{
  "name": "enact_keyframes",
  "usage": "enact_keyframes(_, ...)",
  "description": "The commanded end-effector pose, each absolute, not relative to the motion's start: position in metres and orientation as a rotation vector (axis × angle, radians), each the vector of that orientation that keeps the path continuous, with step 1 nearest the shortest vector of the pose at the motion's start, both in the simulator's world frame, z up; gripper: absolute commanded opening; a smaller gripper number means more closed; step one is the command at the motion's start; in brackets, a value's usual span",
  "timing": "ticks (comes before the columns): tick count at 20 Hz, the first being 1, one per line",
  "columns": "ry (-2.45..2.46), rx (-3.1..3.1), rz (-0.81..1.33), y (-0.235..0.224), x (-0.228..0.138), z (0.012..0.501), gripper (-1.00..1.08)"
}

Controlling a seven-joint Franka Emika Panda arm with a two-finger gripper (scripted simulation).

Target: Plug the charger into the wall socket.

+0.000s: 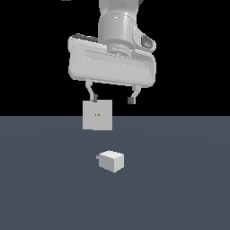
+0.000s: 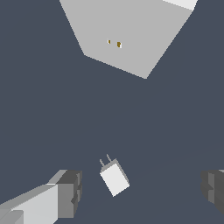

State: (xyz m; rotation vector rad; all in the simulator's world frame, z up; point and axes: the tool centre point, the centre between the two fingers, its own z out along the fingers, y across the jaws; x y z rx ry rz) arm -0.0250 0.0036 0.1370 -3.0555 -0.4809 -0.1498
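The dark slate-grey table point(image 1: 179, 179) fills the lower half of the exterior view, under a black background. Above it hangs the Panda arm's pale grey hand body point(image 1: 112, 63), broad and tilted slightly, with the pincer point(image 1: 112, 99) below it. The pincer is open and holds nothing: its two dark-tipped fingers point(image 1: 131, 99) stand well apart, and in the wrist view they sit at opposite edges of the picture with the charger on the table between them.

The wall socket point(image 1: 97, 115) is a flat, upright, pale grey square plate hanging in the air above the table, with two tiny orange-dark holes at its centre point(image 2: 114, 43). In the exterior view the finger on that view's left overlaps the plate's top edge; whether it touches cannot be told.

The charger point(image 1: 111, 161), a small white cube, lies on the table nearer than the socket and apart from it. Its two thin prongs point(image 2: 105, 161) point toward the socket plate. In the wrist view it lies between the open fingers, touching neither.
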Motion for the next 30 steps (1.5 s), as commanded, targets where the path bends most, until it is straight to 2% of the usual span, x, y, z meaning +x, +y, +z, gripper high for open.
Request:
enact_keyframes(1,-0.563,-3.035,-0.172,0.005,-0.031,0.130,1.00)
enact_keyframes(30,-1.238,-2.752,-0.344,0.008,-0.074,0.067,1.00)
